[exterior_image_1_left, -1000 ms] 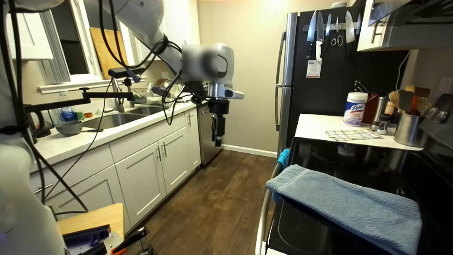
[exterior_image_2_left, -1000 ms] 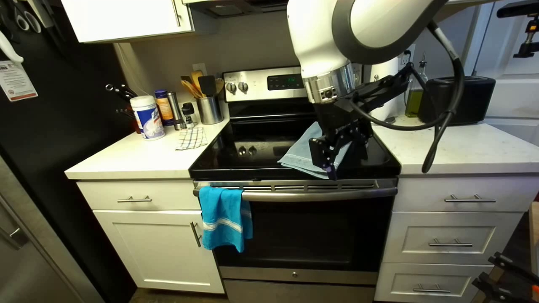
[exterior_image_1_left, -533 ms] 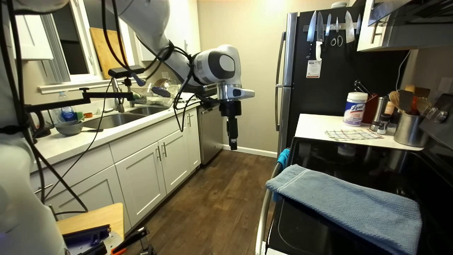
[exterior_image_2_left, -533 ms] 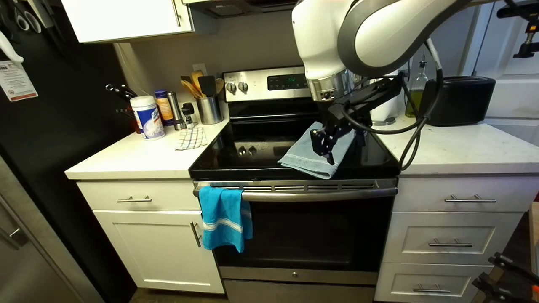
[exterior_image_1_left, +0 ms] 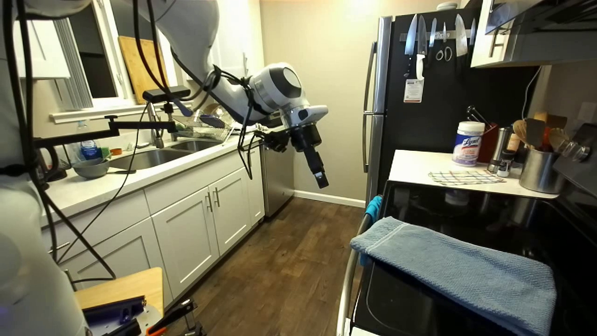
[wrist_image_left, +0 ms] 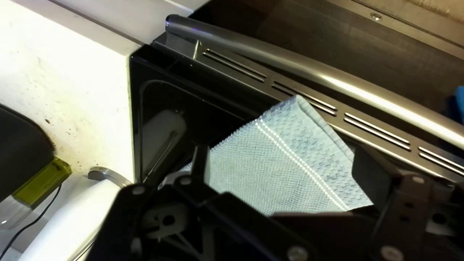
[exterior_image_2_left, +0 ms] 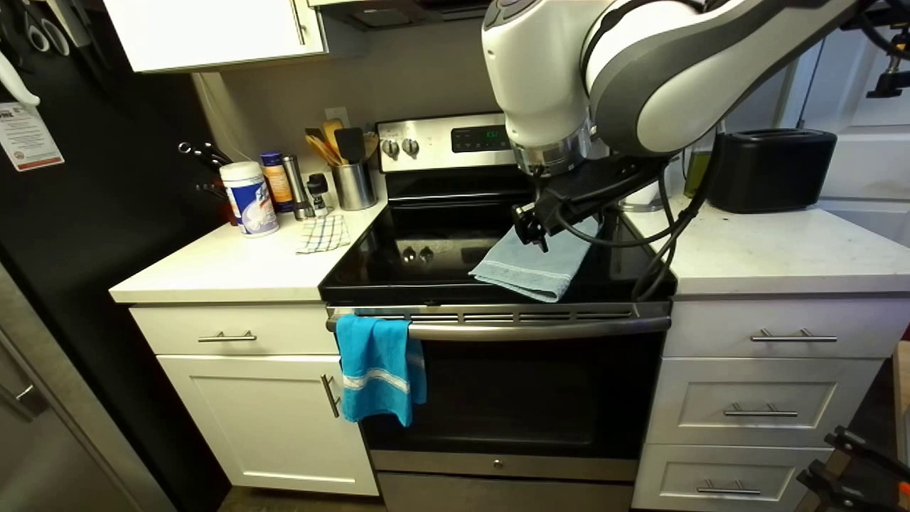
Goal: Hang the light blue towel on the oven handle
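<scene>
Right now the end effector (wrist_image_left: 281, 163) hangs in mid-air, angled, its two jaws spread wide apart. Below it, well clear of those jaws, lies the towel (exterior_image_1_left: 457, 273), flat on the black stove (exterior_image_2_left: 398, 274) with its striped end reaching the front edge. Lower than the end effector, too, runs the handle (exterior_image_2_left: 526, 332), with a blue cloth (exterior_image_2_left: 373, 348) draped over it at the fridge (exterior_image_2_left: 92, 249) end. And left of the end effector in the wrist view, there's a toaster (wrist_image_left: 20, 148) sitting on the countertop (wrist_image_left: 83, 108).

Light blue towel (exterior_image_2_left: 533, 269) lying on black stovetop (exterior_image_2_left: 434, 231); 1 bright blue towel (exterior_image_2_left: 377, 366) draped over oven handle (exterior_image_2_left: 540, 331).
</scene>
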